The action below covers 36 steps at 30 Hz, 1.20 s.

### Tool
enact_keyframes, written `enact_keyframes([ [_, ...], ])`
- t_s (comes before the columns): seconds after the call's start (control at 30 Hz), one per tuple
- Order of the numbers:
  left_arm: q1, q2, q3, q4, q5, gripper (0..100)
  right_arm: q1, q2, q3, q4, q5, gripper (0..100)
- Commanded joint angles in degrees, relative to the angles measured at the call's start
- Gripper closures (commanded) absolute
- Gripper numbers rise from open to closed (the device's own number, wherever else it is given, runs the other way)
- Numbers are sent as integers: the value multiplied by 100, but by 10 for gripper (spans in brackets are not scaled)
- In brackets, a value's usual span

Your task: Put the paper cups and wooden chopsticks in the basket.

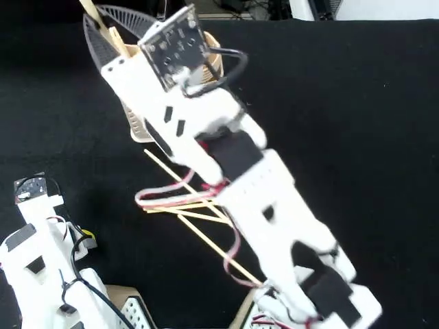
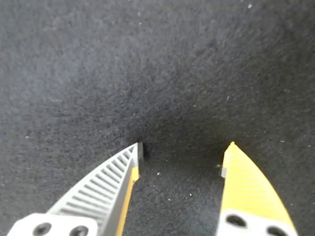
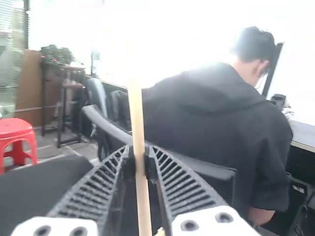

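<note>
My right gripper is shut on a wooden chopstick that stands upright between its black fingers. In the high view the right arm stretches from the near right over the beige basket to the far left, and the held chopstick pokes out from the gripper's fingers. A tan paper cup shows beside the arm's wrist. Several loose chopsticks lie crossed on the black cloth under the arm. My left gripper hangs open over bare cloth, holding nothing.
The left arm sits at the near left corner, well apart from the chopsticks. Red cables loop from the right arm above the loose sticks. Black cloth covers the table. The beige basket lies partly hidden beneath the right arm.
</note>
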State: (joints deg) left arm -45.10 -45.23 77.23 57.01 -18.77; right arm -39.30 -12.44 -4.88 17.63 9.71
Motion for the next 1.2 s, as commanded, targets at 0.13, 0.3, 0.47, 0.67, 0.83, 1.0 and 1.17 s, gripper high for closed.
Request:
enact_keyframes([
  [0.13, 110, -9, 31, -105, 53, 719, 475, 954, -1086, -352, -79, 986],
  [0.3, 110, -9, 31, -105, 53, 719, 527, 1490, -1191, -325, -88, 986],
  [0.47, 110, -9, 31, -105, 44, 719, 536, 1974, -1182, -369, -97, 986],
  [0.67, 110, -9, 31, -105, 35, 719, 536, 2158, -716, -325, -88, 986],
  [0.83, 110, -9, 31, -105, 35, 719, 536, 2000, -110, -325, -79, 982],
  [1.0, 110, -9, 31, -105, 35, 719, 545, 1903, 242, -325, -70, 941],
  [1.17, 110, -9, 31, -105, 35, 719, 536, 1543, 479, -316, -70, 874],
])
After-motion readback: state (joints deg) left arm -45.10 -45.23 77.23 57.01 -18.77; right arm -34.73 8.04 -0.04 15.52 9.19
